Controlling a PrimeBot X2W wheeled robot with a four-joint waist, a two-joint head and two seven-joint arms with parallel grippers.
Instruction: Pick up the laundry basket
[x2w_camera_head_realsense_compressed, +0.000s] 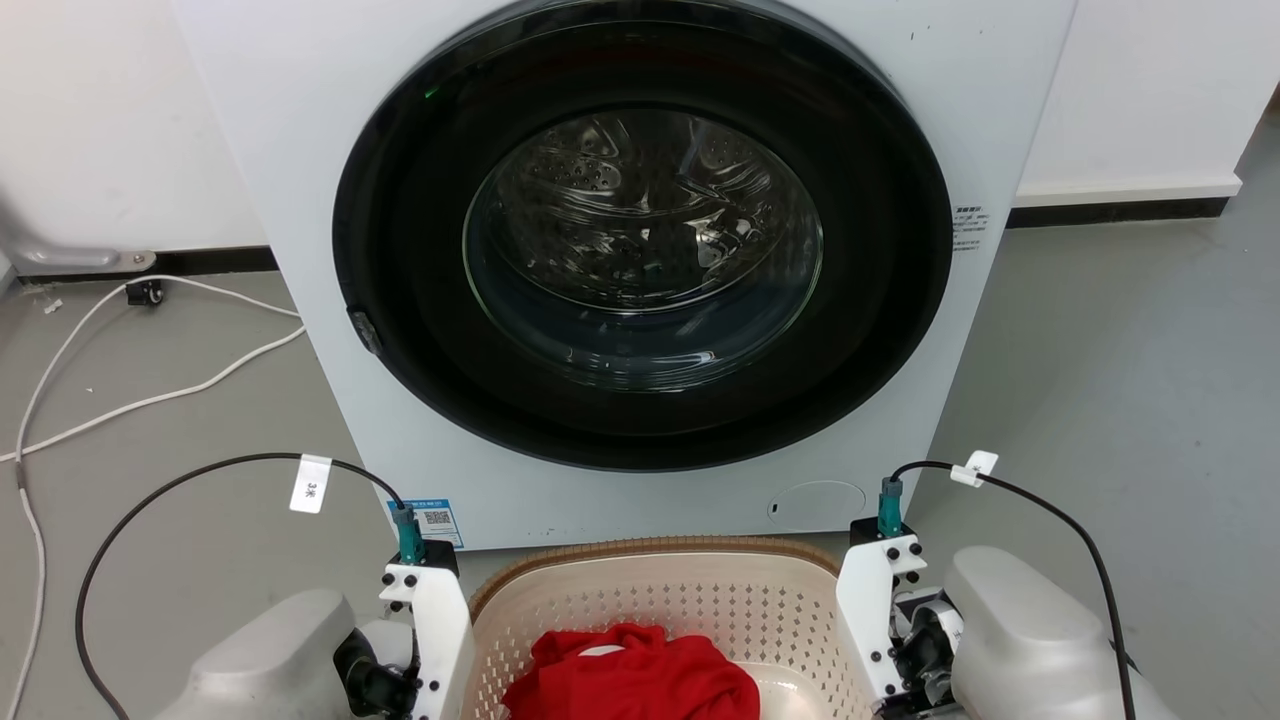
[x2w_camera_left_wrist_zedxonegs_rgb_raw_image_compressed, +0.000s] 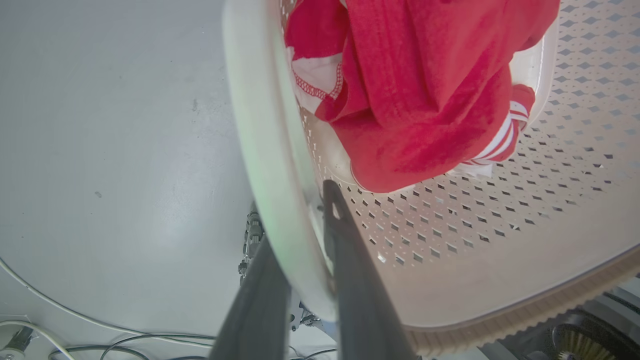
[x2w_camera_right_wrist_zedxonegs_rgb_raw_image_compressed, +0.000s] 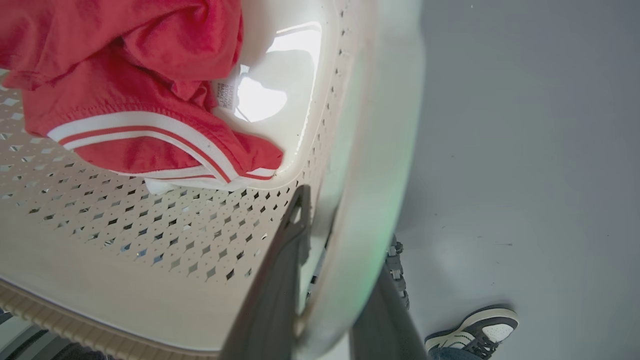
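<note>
Bottom of the head view: the laundry basket (x2w_camera_head_realsense_compressed: 650, 550) lies between the two wrists. In the left wrist view the left gripper (x2w_camera_left_wrist_zedxonegs_rgb_raw_image_compressed: 300, 220) straddles the side rim at lower centre, one finger against the perforated inner wall and one outside, pinching the rim. The right gripper (x2w_camera_right_wrist_zedxonegs_rgb_raw_image_compressed: 345, 235) pinches the opposite rim the same way. A red garment (x2w_camera_head_realsense_compressed: 630, 680) is heaped mid-basket.

Judgement: this is the lift step. Raise both arms together and level, so the thin rim neither twists free nor tips the load. The washing machine (x2w_camera_head_realsense_compressed: 640, 250) stands just beyond the far rim, so lift straight up. A person's shoe (x2w_camera_right_wrist_zedxonegs_rgb_raw_image_compressed: 480, 327) is at lower right in the right wrist view.
</note>
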